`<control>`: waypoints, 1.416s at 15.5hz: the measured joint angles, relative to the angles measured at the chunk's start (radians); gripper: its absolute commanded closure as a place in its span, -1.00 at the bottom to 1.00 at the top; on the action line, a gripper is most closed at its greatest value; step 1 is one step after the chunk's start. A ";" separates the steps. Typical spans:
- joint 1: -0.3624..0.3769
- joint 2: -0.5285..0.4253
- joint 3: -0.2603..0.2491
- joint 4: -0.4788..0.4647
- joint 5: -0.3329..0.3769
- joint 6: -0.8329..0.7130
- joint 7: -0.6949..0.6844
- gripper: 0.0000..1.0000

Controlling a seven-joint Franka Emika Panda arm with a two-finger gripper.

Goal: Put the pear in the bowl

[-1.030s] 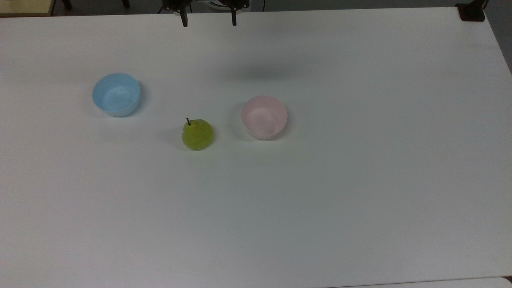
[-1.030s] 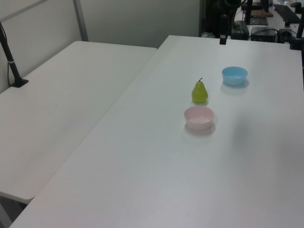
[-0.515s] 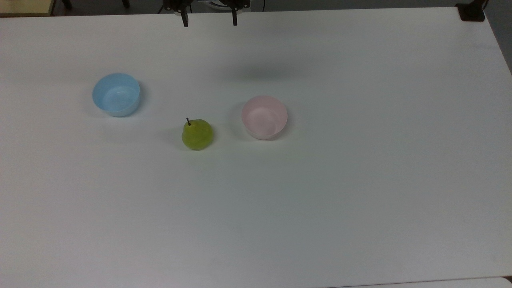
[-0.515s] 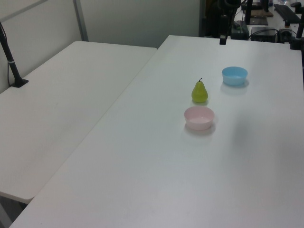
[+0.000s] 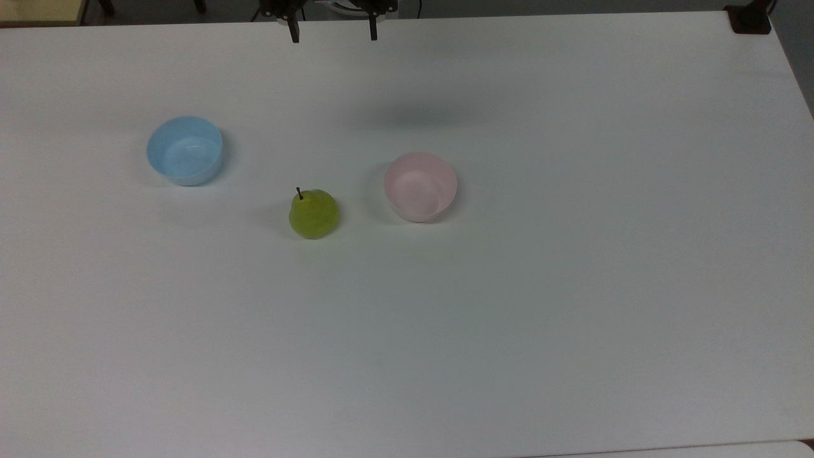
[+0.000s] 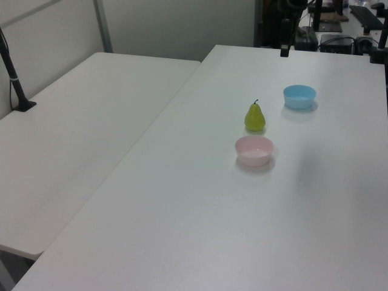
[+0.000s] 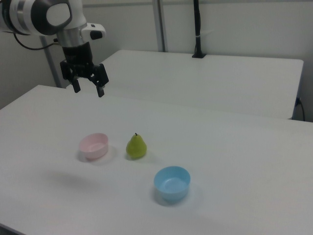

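White table [image 5: 572,286], nothing started: gripper [image 7: 88,89] hangs high in the right view's upper left, fingers spread and empty, with the pear [image 7: 136,146] well below and toward frame centre. Pear stands upright, stem up, on the table between the pink bowl [image 7: 94,146] and blue bowl [image 7: 172,182], touching neither; both bowls are empty.

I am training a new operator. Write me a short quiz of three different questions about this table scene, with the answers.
1. True or false: the pear already lies in the pink bowl.
2. In the top view, what stands between the blue bowl and the pink bowl?
3. The gripper is: A) open above the table, B) shut on the pear.

Key: 1 false; 2 the pear; 3 A.
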 measured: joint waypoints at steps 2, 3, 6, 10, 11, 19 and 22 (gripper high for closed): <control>0.000 0.000 0.000 0.002 -0.003 0.000 -0.044 -1.00; 0.000 0.000 0.000 0.003 -0.006 0.000 -0.080 -1.00; -0.004 0.000 -0.008 0.006 -0.010 0.000 -0.200 -1.00; -0.017 0.045 -0.012 0.024 -0.087 0.006 -0.252 -1.00; -0.017 0.070 -0.012 0.033 -0.110 0.012 -0.252 -1.00; -0.040 0.191 -0.025 0.057 -0.135 0.114 -0.251 -1.00; -0.046 0.219 -0.034 0.019 -0.092 0.214 -0.216 -1.00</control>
